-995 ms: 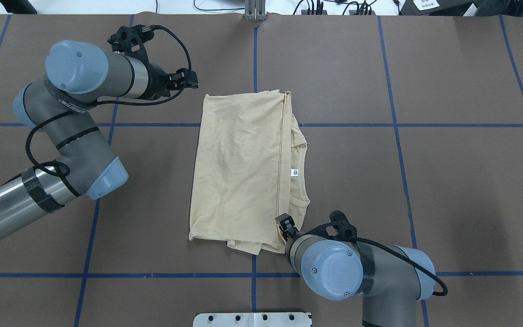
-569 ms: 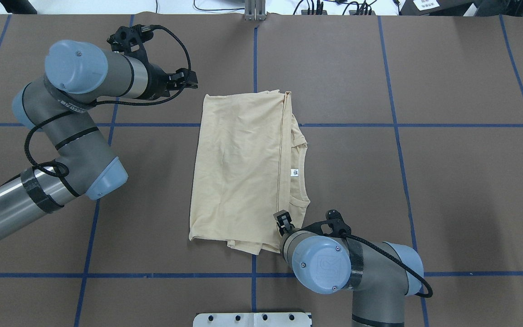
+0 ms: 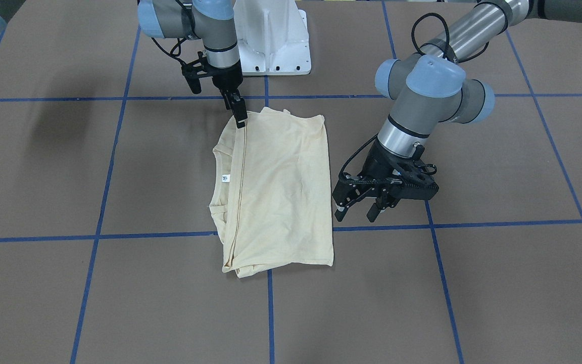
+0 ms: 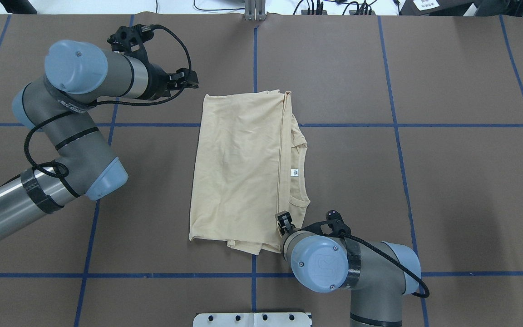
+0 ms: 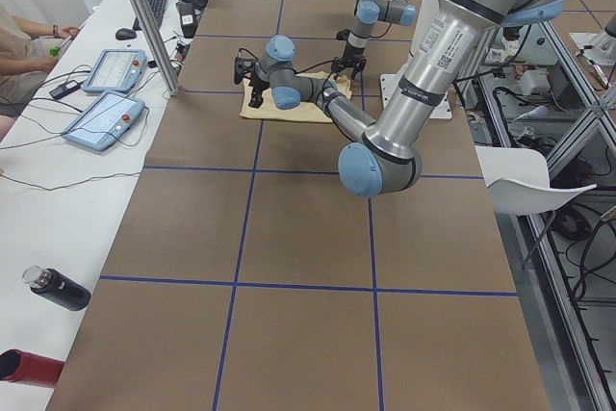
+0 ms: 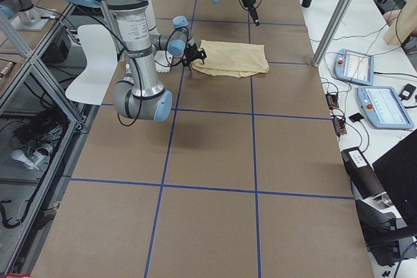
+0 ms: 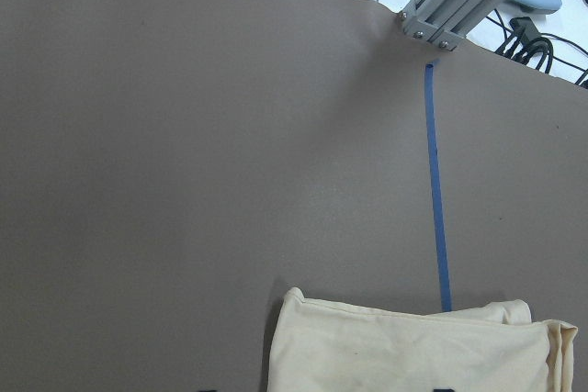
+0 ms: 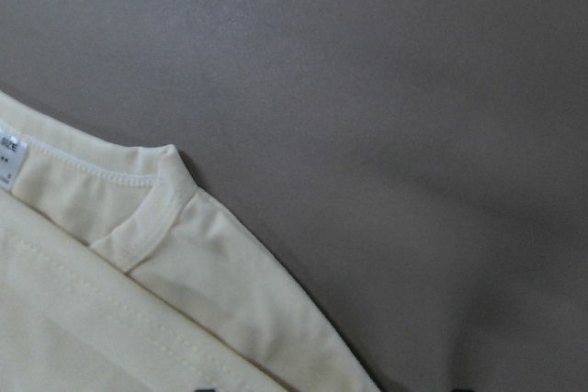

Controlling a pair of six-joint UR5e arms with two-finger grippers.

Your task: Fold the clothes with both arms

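The cream-yellow T-shirt lies folded into a rectangle at the table's middle, also in the front view. Its collar and white neck tag show at its right edge, and the print is hidden. My left gripper is open and empty, hanging above the table just off the shirt's far left corner. My right gripper points down at the shirt's near right corner. Its wrist view shows the collar and shoulder with the fingertips spread at the bottom edge, so it is open.
The brown table cover carries a grid of blue tape lines. The white pedestal base stands at the near edge. An aluminium post stands at the far edge. Control tablets and bottles lie on the operators' bench.
My right arm has shifted a little to the left, and its gripper has crept slightly further onto the shirt's near right corner. The left arm and the shirt have stayed still.
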